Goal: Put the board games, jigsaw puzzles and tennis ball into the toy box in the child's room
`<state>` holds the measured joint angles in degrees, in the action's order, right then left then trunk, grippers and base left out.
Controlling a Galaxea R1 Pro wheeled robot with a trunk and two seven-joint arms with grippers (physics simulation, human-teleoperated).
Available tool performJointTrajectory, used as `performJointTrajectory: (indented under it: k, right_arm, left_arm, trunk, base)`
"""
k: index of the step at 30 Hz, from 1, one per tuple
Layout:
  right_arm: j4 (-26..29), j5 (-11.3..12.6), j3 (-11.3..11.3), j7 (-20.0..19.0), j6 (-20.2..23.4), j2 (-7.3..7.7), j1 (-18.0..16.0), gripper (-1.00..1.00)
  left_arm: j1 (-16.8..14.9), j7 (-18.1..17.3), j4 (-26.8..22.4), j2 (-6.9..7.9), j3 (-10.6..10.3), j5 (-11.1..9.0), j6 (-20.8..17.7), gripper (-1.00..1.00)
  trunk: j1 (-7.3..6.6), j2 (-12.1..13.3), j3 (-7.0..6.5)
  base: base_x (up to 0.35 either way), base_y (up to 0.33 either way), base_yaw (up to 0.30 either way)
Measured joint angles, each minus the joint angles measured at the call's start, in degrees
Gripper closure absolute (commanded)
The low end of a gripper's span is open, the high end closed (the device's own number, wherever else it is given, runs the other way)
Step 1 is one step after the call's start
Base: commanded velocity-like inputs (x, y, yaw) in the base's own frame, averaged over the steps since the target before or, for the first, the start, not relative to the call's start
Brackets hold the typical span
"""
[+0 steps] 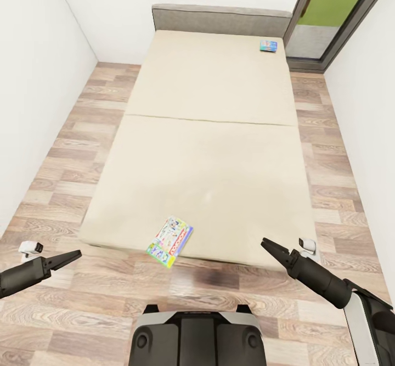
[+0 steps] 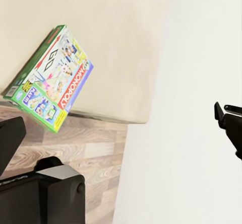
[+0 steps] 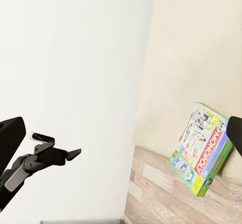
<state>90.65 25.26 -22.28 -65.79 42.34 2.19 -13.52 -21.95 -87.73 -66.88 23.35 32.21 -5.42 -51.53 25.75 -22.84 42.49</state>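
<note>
- Black robot base (image 1: 197, 336) sits at the bottom middle of the frame, on the wood floor (image 1: 109, 300).
- Just above it, the yellow-green board game (image 1: 170, 241) lies at the near edge of the bed (image 1: 214, 152), one corner poking out over the floor.
- It looks light, stiff and flat; I'd pinch that poking-out edge.
- Small blue board game (image 1: 268, 45) rests far away, upper right of the bed.
- Left tool (image 1: 65, 258) and right tool (image 1: 272, 248) look open, holding nothing.

Cream bed (image 1: 208, 135): Monopoly box (image 1: 170, 241) overhanging foot edge, blue box (image 1: 268, 45) by headboard.
</note>
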Motion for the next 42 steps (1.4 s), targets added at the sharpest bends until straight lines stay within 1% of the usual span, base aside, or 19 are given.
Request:
performJointTrajectory:
  k: [15, 42]
  right_arm:
    - [0.0, 0.0, 0.0, 0.0, 0.0, 0.0, 0.0, -1.0]
    - [0.0, -0.1, 0.1, 0.4, -0.1, -0.09, 0.0, -1.0]
  left_arm:
    - [0.0, 0.0, 0.0, -0.34, -0.2, 0.0, -0.1, -1.0]
    - [0.0, 0.1, 0.0, -0.43, -0.5, 0.0, 0.1, -1.0]
  trunk:
    - [0.0, 0.0, -1.41]
    - [0.0, 0.0, -3.96]
  base:
    - [0.0, 0.0, 0.066]
    - [0.0, 0.0, -0.002]
